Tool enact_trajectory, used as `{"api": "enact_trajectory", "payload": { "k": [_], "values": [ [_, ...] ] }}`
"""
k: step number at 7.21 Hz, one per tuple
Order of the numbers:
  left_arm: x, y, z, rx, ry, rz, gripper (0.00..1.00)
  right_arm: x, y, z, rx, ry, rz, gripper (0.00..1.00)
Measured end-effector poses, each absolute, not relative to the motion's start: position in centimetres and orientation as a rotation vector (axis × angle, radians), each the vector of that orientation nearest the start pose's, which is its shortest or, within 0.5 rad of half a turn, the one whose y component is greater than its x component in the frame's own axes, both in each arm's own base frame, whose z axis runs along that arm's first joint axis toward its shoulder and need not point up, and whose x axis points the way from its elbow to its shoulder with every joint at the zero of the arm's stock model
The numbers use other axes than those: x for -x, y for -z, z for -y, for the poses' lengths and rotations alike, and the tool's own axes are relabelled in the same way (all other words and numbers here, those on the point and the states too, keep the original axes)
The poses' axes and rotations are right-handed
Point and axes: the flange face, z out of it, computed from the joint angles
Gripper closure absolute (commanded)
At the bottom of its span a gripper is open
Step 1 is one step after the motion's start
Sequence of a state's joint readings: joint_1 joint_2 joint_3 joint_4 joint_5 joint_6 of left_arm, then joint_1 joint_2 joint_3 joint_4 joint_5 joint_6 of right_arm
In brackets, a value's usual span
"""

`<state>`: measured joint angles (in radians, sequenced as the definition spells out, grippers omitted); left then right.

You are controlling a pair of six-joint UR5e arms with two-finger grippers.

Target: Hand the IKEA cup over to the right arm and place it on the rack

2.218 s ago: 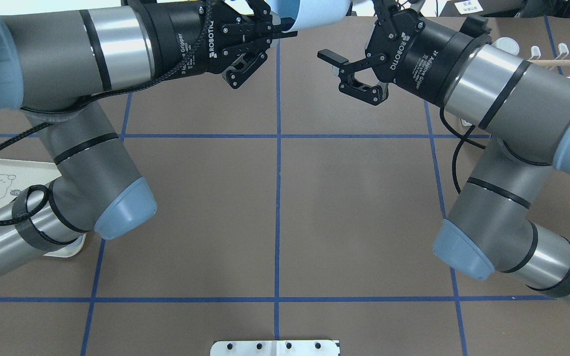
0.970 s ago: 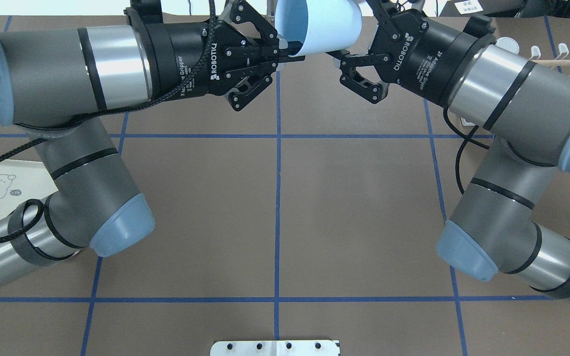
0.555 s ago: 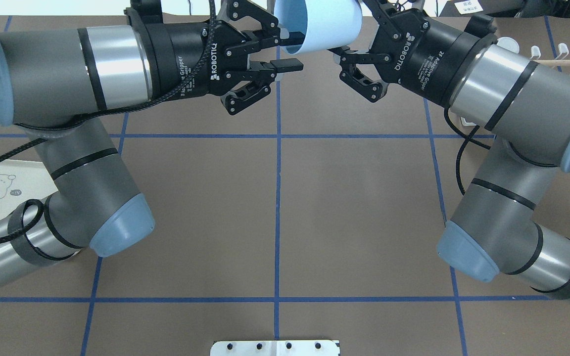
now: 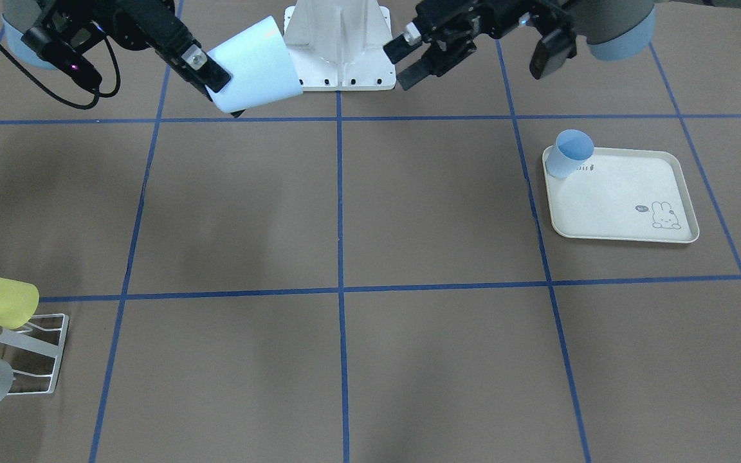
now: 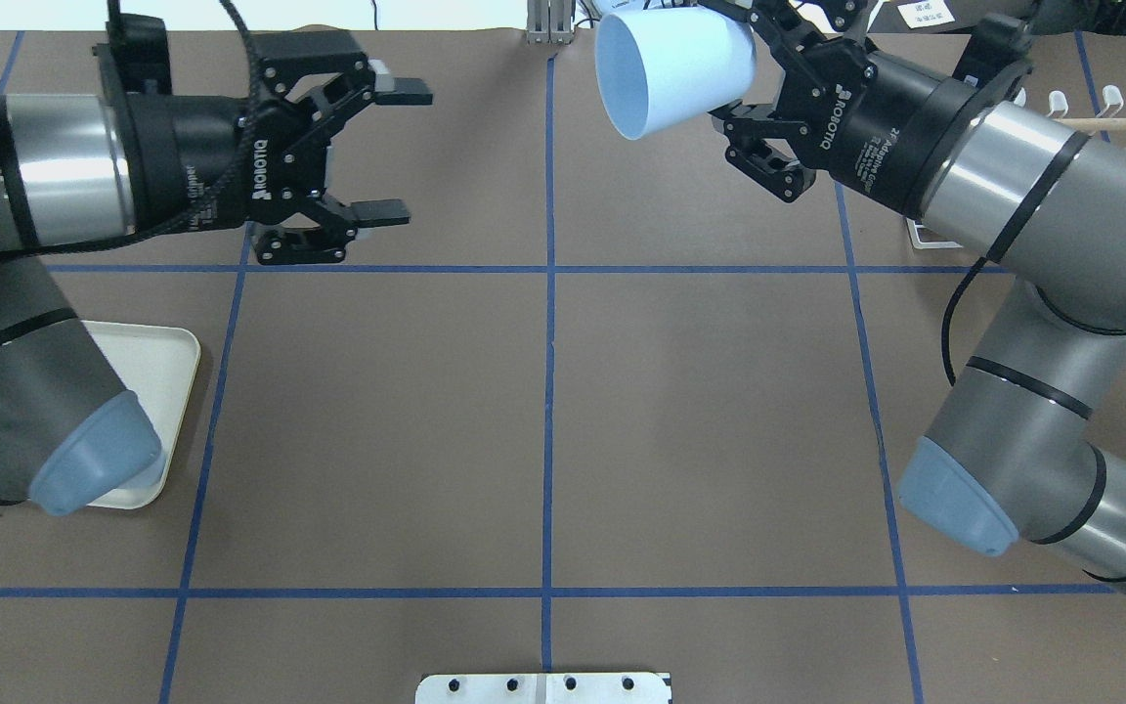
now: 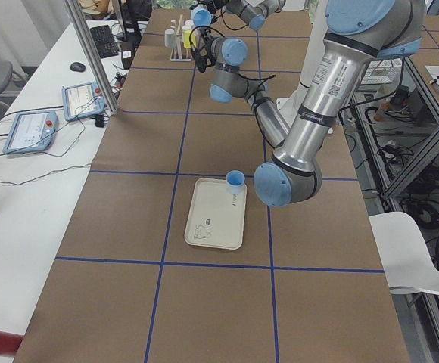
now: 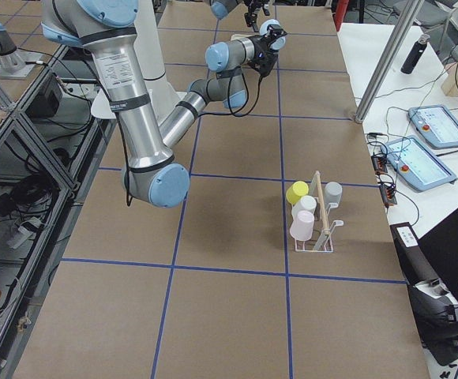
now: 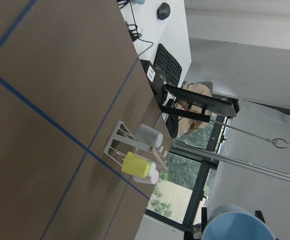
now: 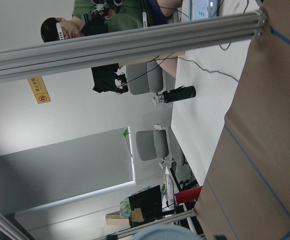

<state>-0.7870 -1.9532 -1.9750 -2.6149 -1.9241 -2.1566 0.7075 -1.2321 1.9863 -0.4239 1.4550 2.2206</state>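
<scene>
Partly hidden rack [image 5: 1112,96] behind right arm [image 5: 1042,186]

I see a cream rectangular rabbit-print tray [image 4: 621,199] lying on the brown, blue-taped worktop [image 4: 435,206]. A small blue plastic cup [image 4: 570,153] stands upright in one corner of it.

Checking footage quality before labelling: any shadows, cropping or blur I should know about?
Exterior front-facing: soft broad shadows patch the table; rack cropped at the left edge. Overhead exterior: even light, no glare, light blue cup sharp. Right wrist-mounted: picture turned sideways.
</scene>
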Motion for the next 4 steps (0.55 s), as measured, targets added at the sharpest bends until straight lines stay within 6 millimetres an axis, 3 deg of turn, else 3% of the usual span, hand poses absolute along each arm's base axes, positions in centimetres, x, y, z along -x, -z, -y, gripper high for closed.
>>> {"api": "enact_trajectory", "payload": {
  "k": [2, 4],
  "values": [
    [-24.6, -26.5, 43.4, -0.128, 0.557, -1.599, 0.00, 25.9, -20.6, 44.6, -0.402, -0.947, 1.878, 0.69],
    [-21.5, -34.9, 43.4, -0.242, 0.424, -1.318, 0.01, 23.4, -24.7, 47.9, -0.631, -0.898, 1.689, 0.69]
  ]
}}
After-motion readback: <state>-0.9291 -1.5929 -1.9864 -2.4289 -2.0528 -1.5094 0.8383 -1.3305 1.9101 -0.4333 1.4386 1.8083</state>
